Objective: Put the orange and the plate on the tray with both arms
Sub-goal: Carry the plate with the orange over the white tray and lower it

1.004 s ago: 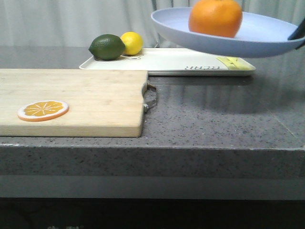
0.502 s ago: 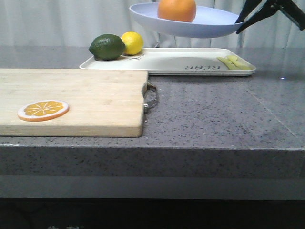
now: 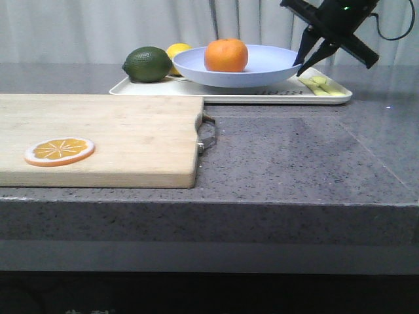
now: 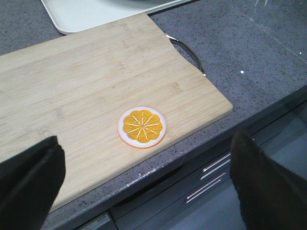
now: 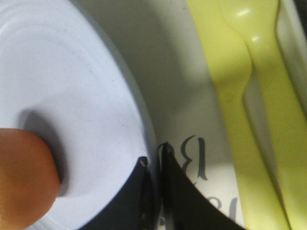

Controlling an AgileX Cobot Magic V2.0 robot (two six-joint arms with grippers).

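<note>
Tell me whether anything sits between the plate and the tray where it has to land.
Nothing visible does. The plate, carrying the orange, sits on or just above the tray, its rim clamped by the right gripper. The lime and yellow utensils lie to its sides.

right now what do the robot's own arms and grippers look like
The right gripper is matte black with long tapered fingers; a small green light glows on the wrist and a thin black cable loops behind it. The left gripper shows only two broad, blunt black fingers.
</note>
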